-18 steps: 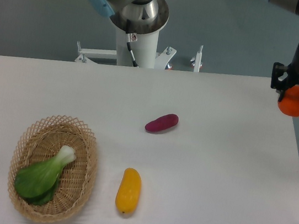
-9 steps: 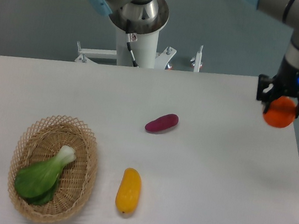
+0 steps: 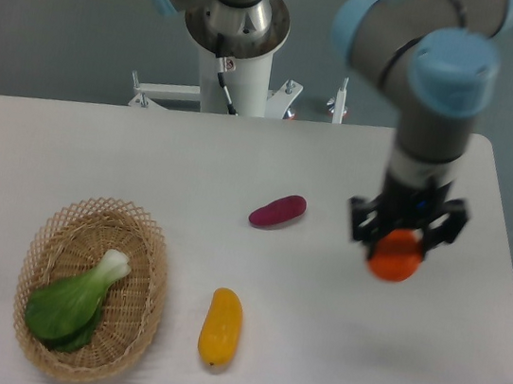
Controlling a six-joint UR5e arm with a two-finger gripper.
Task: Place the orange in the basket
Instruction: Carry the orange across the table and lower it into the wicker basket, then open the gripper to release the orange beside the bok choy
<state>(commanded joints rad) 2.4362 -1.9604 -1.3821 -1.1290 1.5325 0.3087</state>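
Note:
My gripper (image 3: pixel 401 239) is shut on the orange (image 3: pixel 395 256), a small round bright orange fruit, and holds it above the white table right of centre. The basket (image 3: pixel 150 252), oval tan wicker, sits at the front left of the table, far to the left of the gripper. A green leafy vegetable (image 3: pixel 72 301) lies inside it.
A purple sweet potato (image 3: pixel 278 210) lies mid-table, left of the gripper. An elongated yellow-orange fruit (image 3: pixel 220 326) lies near the front, between basket and gripper. The arm's base column (image 3: pixel 238 51) stands behind the table. The table's right edge (image 3: pixel 510 275) is near.
The gripper has carried the orange from the table's far right edge leftward and toward the front, now over the table right of centre. Nothing else has moved.

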